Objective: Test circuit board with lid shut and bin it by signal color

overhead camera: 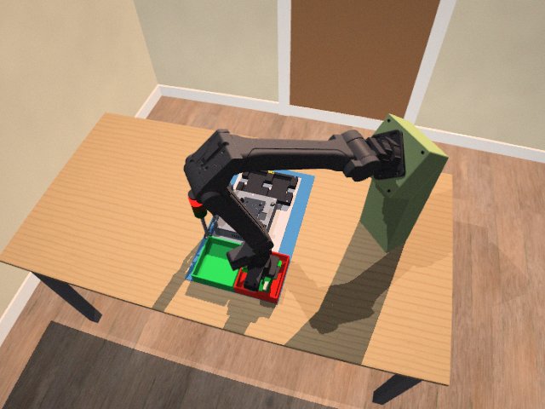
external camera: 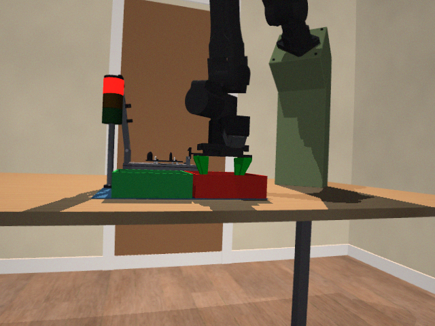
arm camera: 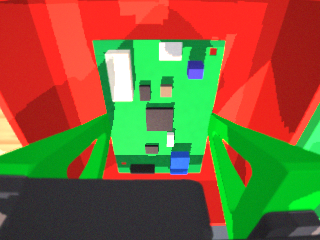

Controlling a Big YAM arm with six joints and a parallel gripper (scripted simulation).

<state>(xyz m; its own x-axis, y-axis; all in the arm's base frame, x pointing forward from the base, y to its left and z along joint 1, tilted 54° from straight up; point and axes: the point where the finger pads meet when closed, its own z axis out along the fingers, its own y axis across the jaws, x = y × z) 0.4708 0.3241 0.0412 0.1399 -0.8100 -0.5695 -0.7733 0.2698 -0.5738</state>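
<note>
While the signal tower (external camera: 113,85) shows red, these lines stand:
End effector (arm camera: 160,145): fingers fairly wide, clamped on the circuit board (arm camera: 160,105) by its long edges.
Board place: held inside the red bin (external camera: 228,185) (floor contact unclear).
Handling: probably light, stiff, fragile parts; edges suit gripping.
Count: 1 board, 2 bins, with 1 green bin (external camera: 151,184).

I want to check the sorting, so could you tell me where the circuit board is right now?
In the wrist view the circuit board sits face up between the claw fingers, inside the red bin, left of the green bin.
</note>
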